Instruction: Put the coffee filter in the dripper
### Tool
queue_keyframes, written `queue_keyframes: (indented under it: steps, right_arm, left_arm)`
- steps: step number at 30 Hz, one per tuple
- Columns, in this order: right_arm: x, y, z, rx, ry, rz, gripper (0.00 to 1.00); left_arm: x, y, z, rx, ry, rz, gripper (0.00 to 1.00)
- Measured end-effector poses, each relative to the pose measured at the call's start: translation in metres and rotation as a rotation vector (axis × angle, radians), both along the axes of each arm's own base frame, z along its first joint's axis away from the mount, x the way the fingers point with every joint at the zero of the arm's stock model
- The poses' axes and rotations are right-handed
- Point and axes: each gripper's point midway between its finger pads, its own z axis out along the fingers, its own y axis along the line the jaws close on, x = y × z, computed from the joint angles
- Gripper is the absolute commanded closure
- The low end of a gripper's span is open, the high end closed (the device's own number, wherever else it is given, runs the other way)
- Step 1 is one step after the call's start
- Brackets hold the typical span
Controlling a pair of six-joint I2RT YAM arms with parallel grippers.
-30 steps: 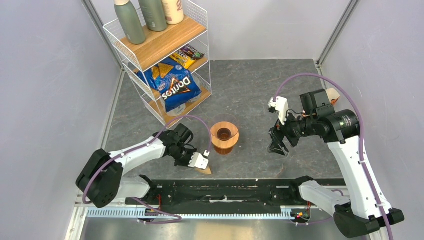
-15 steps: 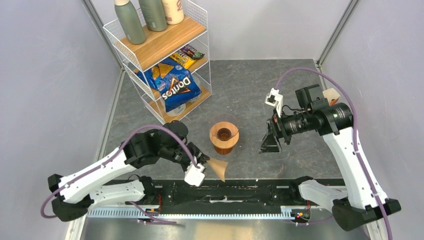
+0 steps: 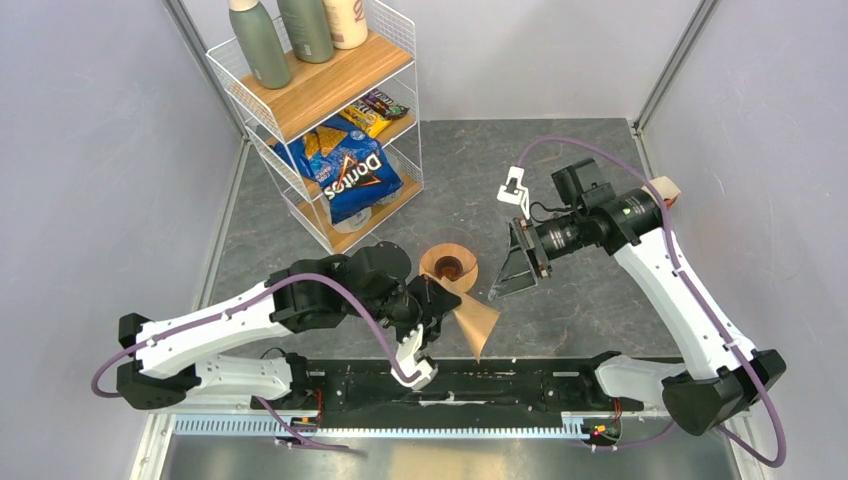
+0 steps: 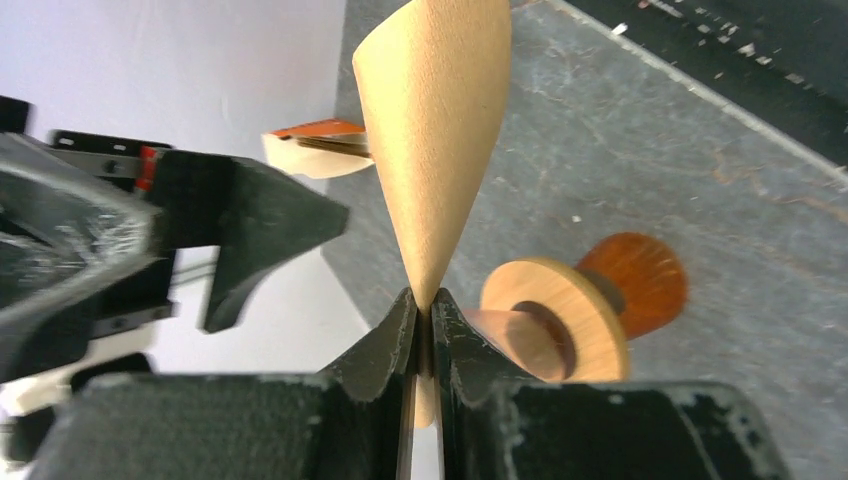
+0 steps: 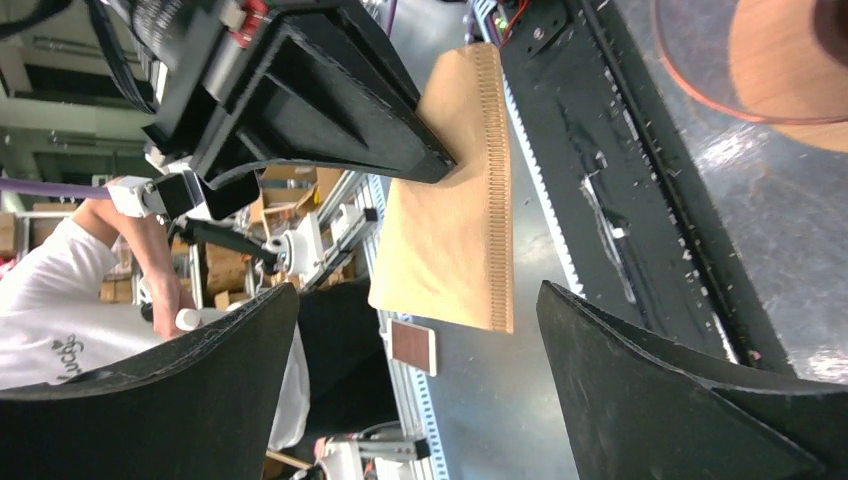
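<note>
Partly hidden items first.

Clear, faintly pink cone-shaped dripper: seated in a flat round wooden ring at mid-table. It is cut off by the frame corner in the right wrist view. From above only a faint rim shows around the ring. In the left wrist view it is hard to make out.

Amber glass beaker: beneath the ring, blurred, almost wholly covered by the ring from above.

Orange-and-cream pack of filters: partly behind a black finger of the right gripper. In the top view it is mostly behind the right arm.

White wire rack with wooden shelves: far left of the grey table. Its bottles are cut off by the upper frame edge.

Left gripper: jaws pressed nearly together, pinching one edge of the thin light-brown paper coffee filter.

Coffee filter, position: off the dripper, just beside the ring on its near right side. It stands out from the fingertips as a narrow curled cone. The crimped seam is plain in the right wrist view. Its height above the table cannot be told.

Right gripper: jaws spread wide with nothing held. It is just right of the ring and faces the filter, apart from it.
</note>
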Motion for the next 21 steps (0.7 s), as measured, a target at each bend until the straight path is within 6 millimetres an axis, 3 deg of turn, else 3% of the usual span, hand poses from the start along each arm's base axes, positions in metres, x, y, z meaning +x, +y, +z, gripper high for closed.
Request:
queue_keyframes:
  steps: [7, 10, 16, 18, 20, 21]
  right_arm:
    - [-0.019, 0.009, -0.011, -0.017, 0.047, 0.076, 0.05]
    - [-0.024, 0.011, -0.011, -0.015, 0.036, 0.104, 0.20]
    - [-0.029, 0.012, -0.012, -0.007, 0.017, 0.134, 0.72]
    - [-0.029, 0.012, -0.012, -0.005, 0.013, 0.138, 0.99]
    - [-0.029, 0.012, -0.012, -0.005, 0.010, 0.140, 1.00]
    - [-0.030, 0.012, -0.012, -0.005, 0.009, 0.142, 1.00]
  left_arm:
    - [-0.001, -0.015, 0.020, -0.073, -0.151, -0.091, 0.85]
    - [-0.001, -0.020, 0.026, -0.096, -0.192, -0.114, 0.85]
    - [0.002, -0.028, 0.029, -0.112, -0.243, -0.136, 0.83]
    - [0.002, -0.030, 0.032, -0.121, -0.254, -0.139, 0.72]
    - [0.003, -0.031, 0.033, -0.127, -0.260, -0.139, 0.51]
    - [0.004, -0.031, 0.034, -0.130, -0.262, -0.135, 0.34]
